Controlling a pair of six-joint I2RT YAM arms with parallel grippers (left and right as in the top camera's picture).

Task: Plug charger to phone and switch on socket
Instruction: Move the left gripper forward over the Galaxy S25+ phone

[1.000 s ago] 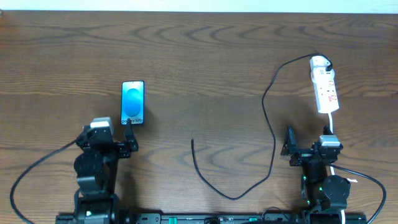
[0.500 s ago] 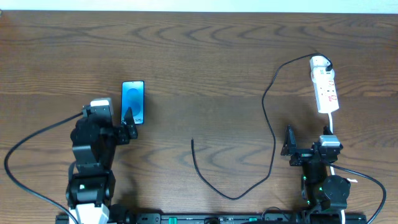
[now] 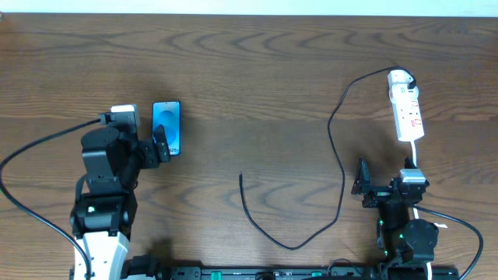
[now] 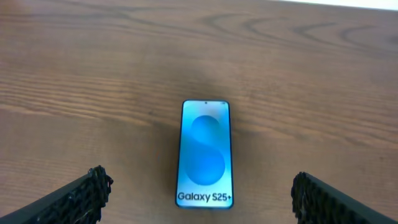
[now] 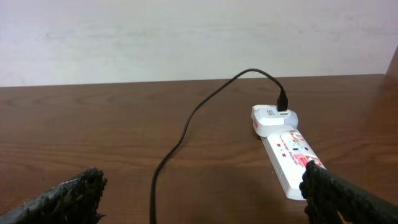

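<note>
The phone (image 3: 166, 123) lies flat on the left of the wooden table, blue screen up. In the left wrist view the phone (image 4: 206, 149) sits centred just ahead of my fingers. My left gripper (image 3: 148, 148) (image 4: 202, 199) hovers open over its near end, holding nothing. The socket (image 3: 406, 109) (image 5: 289, 152) is a white strip at the far right. The charger (image 3: 336, 148) (image 5: 186, 124) runs from a white adapter (image 5: 273, 117) on the strip's far end, and its free plug (image 3: 241, 177) lies mid-table. My right gripper (image 3: 385, 185) (image 5: 205, 199) stands open near the socket's near end.
The socket's white cord (image 3: 413, 158) runs down past my right arm. My left arm's black cable (image 3: 31, 159) loops over the table at the left. The table's far edge (image 3: 249, 14) meets a pale wall.
My left arm has moved away from the front edge toward the phone, bringing its open fingers over the phone's near end. The right arm, charger and socket have not moved.
</note>
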